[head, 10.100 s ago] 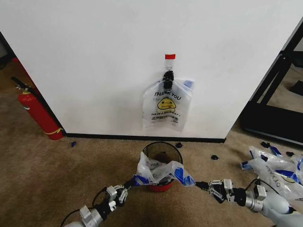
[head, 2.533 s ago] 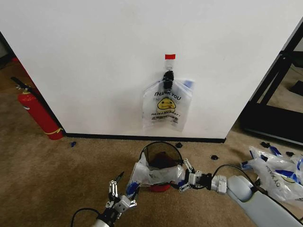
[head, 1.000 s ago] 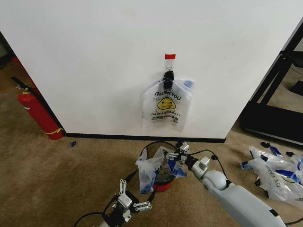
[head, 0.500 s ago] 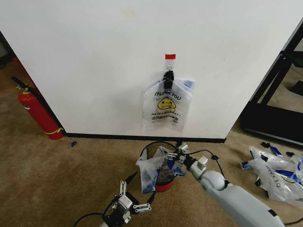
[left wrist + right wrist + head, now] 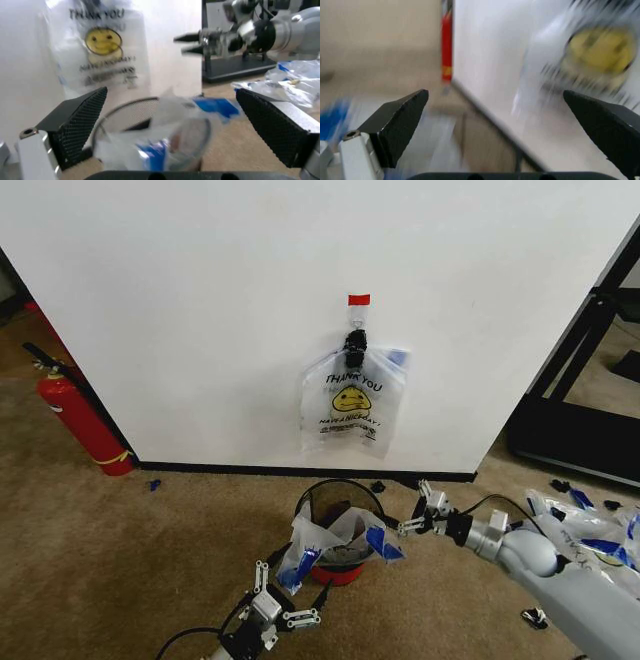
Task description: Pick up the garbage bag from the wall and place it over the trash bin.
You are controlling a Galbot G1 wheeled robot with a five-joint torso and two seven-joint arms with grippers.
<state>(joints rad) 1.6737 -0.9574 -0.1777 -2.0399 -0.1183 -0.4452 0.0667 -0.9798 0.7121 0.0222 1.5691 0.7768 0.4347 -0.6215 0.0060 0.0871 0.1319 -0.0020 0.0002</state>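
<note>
A garbage bag (image 5: 335, 542) lies crumpled over the near rim of the black mesh trash bin (image 5: 340, 498), its blue handles hanging down the front. Another garbage bag (image 5: 352, 404) with a yellow smiley hangs from a black clip on the white wall (image 5: 200, 310). My right gripper (image 5: 413, 508) is open just right of the bin, holding nothing. My left gripper (image 5: 292, 585) is open, low in front of the bin. In the left wrist view the bin (image 5: 125, 112) and draped bag (image 5: 165, 135) sit between the spread fingers, with the right gripper (image 5: 192, 43) beyond.
A red fire extinguisher (image 5: 80, 420) stands at the wall's left corner. A pile of loose bags (image 5: 585, 540) lies on the carpet at the right, beside a black rack (image 5: 590, 410). Small black clips (image 5: 452, 511) dot the floor near the baseboard.
My right gripper has let go of the bag and drawn back to the right of the bin. The bag has sagged lower over the rim. The left gripper has opened and moved up.
</note>
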